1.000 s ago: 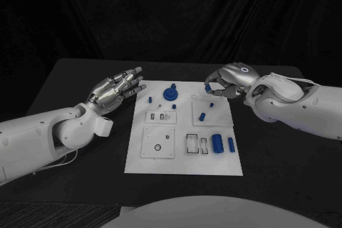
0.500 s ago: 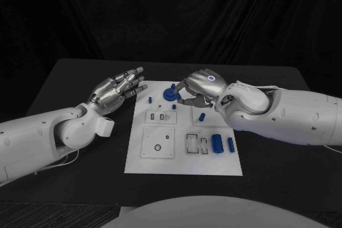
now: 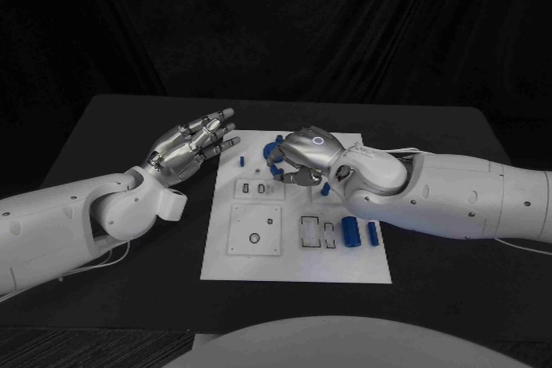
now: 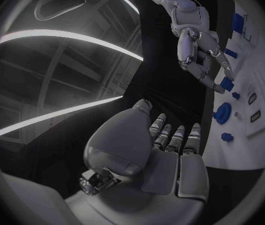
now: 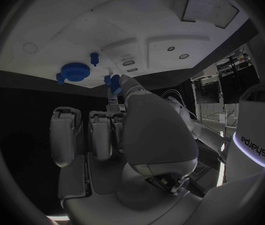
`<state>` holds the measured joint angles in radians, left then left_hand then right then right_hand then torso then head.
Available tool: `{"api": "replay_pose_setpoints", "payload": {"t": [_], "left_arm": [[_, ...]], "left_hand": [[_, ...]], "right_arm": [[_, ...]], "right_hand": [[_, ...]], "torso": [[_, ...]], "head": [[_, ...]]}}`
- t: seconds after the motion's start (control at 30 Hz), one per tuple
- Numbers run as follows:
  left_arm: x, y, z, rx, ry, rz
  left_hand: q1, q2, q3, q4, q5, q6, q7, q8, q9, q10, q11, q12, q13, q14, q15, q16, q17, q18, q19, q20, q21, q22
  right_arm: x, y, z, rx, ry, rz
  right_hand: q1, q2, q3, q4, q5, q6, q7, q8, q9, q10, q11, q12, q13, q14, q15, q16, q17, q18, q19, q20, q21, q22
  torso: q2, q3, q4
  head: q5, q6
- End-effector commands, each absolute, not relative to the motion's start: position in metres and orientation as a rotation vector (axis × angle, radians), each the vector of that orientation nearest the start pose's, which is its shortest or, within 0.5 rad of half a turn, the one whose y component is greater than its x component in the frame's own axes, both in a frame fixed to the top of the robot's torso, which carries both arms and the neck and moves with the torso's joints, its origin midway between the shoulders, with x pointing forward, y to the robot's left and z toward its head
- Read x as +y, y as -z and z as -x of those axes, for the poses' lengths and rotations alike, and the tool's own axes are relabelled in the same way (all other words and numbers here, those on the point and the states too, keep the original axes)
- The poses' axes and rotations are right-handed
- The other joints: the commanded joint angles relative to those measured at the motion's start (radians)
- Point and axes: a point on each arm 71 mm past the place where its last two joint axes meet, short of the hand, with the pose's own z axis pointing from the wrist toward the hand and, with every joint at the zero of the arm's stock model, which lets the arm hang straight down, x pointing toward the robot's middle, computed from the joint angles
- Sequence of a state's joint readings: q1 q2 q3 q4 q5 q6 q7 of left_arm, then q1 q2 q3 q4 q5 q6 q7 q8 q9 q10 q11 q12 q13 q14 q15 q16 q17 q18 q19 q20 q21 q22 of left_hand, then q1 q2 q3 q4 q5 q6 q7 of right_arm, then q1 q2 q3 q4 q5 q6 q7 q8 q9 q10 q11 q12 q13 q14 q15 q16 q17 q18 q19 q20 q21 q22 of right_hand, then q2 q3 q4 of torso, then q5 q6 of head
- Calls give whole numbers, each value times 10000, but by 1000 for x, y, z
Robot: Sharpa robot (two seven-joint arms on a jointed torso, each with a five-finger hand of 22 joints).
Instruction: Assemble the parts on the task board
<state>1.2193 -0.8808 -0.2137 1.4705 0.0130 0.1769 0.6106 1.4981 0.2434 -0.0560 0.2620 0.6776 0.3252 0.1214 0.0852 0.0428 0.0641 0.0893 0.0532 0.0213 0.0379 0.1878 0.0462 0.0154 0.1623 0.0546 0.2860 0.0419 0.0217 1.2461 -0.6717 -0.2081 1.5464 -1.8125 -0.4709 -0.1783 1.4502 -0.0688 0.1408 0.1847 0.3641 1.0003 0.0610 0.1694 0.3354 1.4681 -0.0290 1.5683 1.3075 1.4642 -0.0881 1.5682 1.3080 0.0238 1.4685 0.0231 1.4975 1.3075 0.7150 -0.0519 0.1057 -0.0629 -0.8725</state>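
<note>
Blue parts (image 3: 372, 232) on white task board (image 3: 230, 260), black table (image 3: 460, 256).

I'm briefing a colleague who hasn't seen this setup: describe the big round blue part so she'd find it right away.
Start at the white task board on the black table. Go to its far end, just beyond the right hand. There sits the round blue part, a wide ribbed disc, far broader than the slim blue pegs nearby.
</note>
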Motion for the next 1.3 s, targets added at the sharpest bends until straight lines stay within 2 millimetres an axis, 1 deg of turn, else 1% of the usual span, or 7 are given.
{"api": "replay_pose_setpoints", "payload": {"t": [0.03,0.13,0.37,0.57,0.67,1.0,1.3], "left_arm": [[223,214,-464,15114,19965,9830],[222,214,-463,15121,20006,9819],[221,214,-463,15151,20073,9804],[221,214,-463,15160,20064,9809],[221,214,-463,15178,20050,9820],[222,215,-464,15211,20002,9844],[223,216,-464,15227,19991,9863]], "left_hand": [[52,-55,56,-16,46,23,28,33,11,34,65,64,9,12,88,40,16,71,8,44,47,1],[54,-62,80,-22,58,22,33,37,11,34,70,68,9,10,81,39,14,69,10,41,48,1],[59,-54,103,-25,67,0,36,33,8,25,73,62,6,3,75,33,11,67,8,39,45,0],[64,-45,123,-28,70,-11,38,30,6,21,75,62,5,2,72,34,11,65,4,38,42,-2],[64,-45,123,-28,70,-11,38,30,6,21,75,62,5,2,72,34,11,65,4,38,42,-2],[68,-35,145,-30,73,-12,40,31,6,19,78,62,5,-1,70,33,10,63,3,37,40,-2],[72,-27,166,-32,74,-23,42,29,4,11,80,58,2,-4,69,30,9,62,2,36,39,-3]], "right_arm": [[-107,209,-454,15010,-5708,5551],[-106,212,-455,15170,-5599,5579],[-105,218,-455,15482,-5481,5708],[-104,222,-454,15568,-5501,5721],[-104,224,-454,15576,-5522,5701],[-102,227,-452,15648,-5583,5752],[-102,229,-451,15726,-5586,5814]], "right_hand": [[-113,34,5,-63,28,-48,-4,-68,118,1027,53,25,2633,1066,85,26,2628,-10,508,85,-88,2328],[-116,38,8,-72,27,-59,0,-76,118,1027,57,25,2633,1066,89,26,2628,-3,494,88,-110,2320],[-161,52,10,-104,-27,-112,21,-115,125,1027,77,25,2633,1066,110,26,2628,8,467,108,-156,2303],[-209,56,4,-121,-69,-163,19,-151,128,1027,85,25,2633,1066,119,26,2628,11,462,120,-166,2300],[-255,60,-5,-134,-137,-183,25,-168,136,1027,89,25,2633,1066,126,26,2628,13,459,130,-174,2298],[-316,86,-10,-158,-268,-198,30,-186,155,1027,96,25,2633,1066,134,26,2628,13,458,142,-178,2297],[-368,96,-21,-189,-388,-244,40,-220,167,1027,104,25,2633,1066,140,26,2628,14,459,151,-181,2297]], "torso": [[12,17,-22],[9,15,-17],[-2,12,-11],[6,10,-25],[7,7,-15],[0,14,-10],[3,10,-15]], "head": [[-5,-2],[-38,-2],[-37,-2],[-11,-2],[-12,-2],[-29,-2],[-30,-2]]}}
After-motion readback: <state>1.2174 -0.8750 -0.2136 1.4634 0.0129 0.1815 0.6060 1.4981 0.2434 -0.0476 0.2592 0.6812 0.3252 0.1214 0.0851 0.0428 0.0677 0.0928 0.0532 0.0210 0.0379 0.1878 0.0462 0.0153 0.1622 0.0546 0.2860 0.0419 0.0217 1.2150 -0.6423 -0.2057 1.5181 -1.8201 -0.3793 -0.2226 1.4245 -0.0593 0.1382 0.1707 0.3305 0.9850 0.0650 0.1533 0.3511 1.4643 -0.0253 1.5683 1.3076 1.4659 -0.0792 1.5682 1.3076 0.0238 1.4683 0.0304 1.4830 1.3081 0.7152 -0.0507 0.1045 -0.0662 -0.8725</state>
